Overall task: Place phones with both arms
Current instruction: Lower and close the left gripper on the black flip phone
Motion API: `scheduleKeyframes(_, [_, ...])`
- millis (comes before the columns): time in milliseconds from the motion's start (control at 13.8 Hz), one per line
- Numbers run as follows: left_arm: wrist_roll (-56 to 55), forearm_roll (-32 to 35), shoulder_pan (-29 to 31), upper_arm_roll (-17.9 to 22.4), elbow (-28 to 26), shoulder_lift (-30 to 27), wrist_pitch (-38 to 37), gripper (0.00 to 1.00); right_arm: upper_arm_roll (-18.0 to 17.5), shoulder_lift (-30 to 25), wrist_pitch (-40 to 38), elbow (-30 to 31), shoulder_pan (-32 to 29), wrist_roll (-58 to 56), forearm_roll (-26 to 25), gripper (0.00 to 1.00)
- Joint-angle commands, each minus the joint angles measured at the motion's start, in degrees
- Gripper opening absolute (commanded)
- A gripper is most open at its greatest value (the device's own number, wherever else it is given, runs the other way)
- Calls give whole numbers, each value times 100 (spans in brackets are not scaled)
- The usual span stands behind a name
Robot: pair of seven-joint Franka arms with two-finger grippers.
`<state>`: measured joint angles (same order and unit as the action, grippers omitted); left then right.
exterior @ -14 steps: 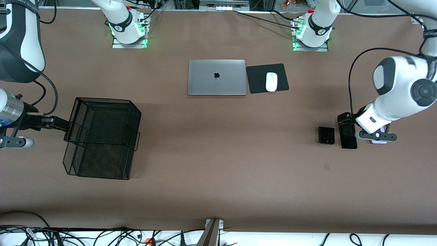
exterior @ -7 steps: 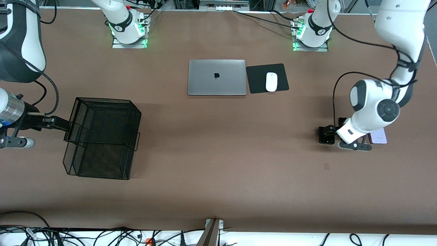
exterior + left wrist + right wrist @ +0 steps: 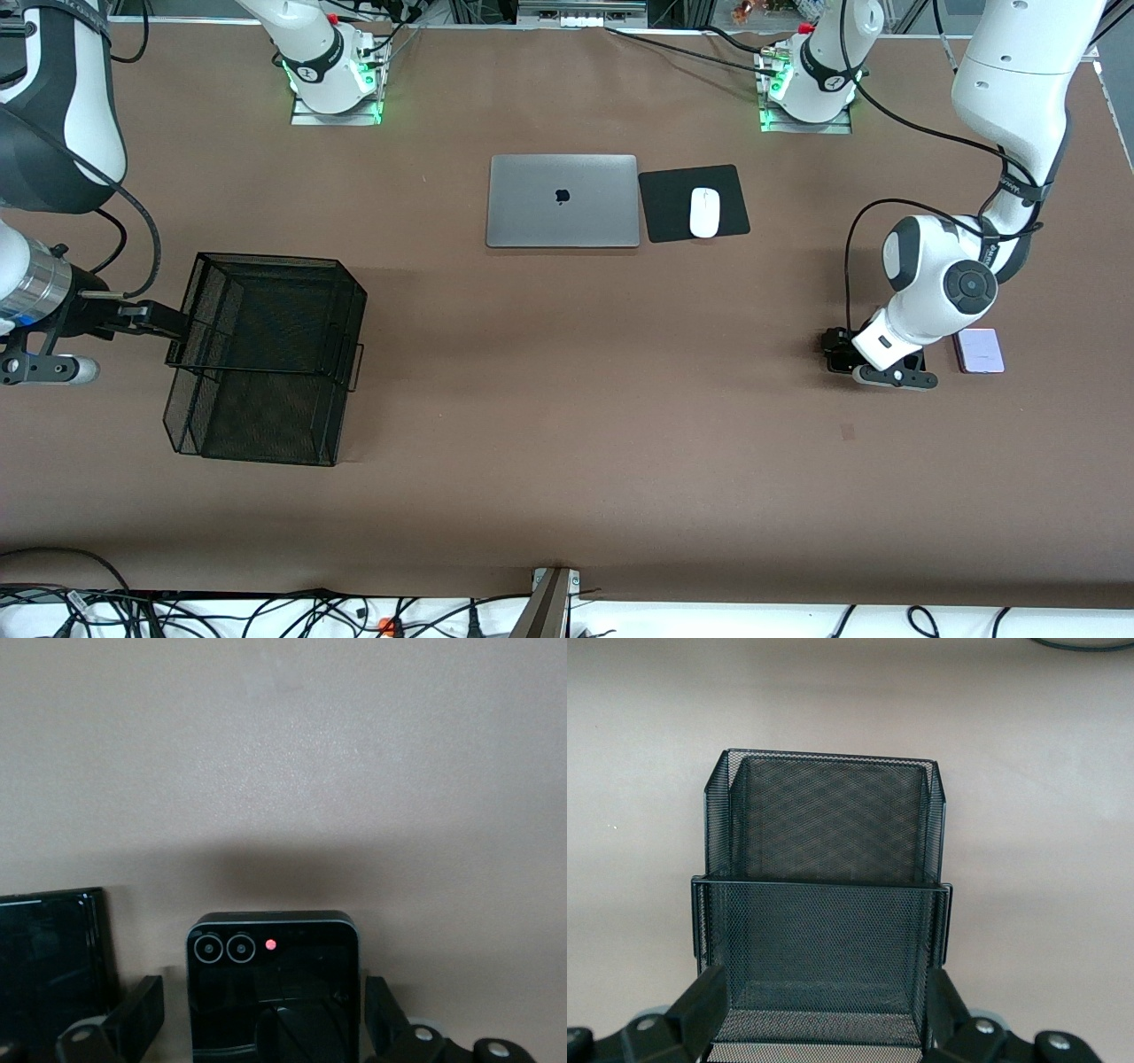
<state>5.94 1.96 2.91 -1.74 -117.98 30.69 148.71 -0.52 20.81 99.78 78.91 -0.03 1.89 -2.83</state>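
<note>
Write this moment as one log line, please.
left hand: open, straddling folded phone | right hand: open, at mesh bin

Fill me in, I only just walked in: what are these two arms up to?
The left tool sits open astride the black folded phone, not yet gripping. The longer black phone lies beside it, the lilac phone past that. The right tool is open at the black mesh basket, fingers outside its walls.

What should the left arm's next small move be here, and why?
Probably lower the left gripper and close it on the squarish black folded phone. Its open fingers already stand either side of the phone, which lies flat on the table beside the longer black slab.
</note>
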Motion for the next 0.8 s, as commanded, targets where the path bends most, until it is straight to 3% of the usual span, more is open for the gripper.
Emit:
scheduleKeyframes(0, [83,41,26,-2,-259,-63,367,100,-19,46,-99,-112,-6,66,54,100])
scheduleKeyframes(290, [74,41,35,7,-304,33,492,100,-19,46,-99,-112,-6,57,54,100])
scheduleKeyframes(362, [65,32,35,7,-304,60,492,92,-19,46,-99,-112,-6,57,54,100])
scheduleKeyframes(435, [31,32,35,7,-304,69,492,77,-19,38,-99,-112,-6,57,54,100])
scheduleKeyframes(580, [-5,32,43,7,-304,77,492,36,-19,46,-99,-112,-6,66,45,100])
scheduleKeyframes(725, [-31,32,43,7,-287,77,483,7,-19,46,-91,-112,-6,66,46,100])
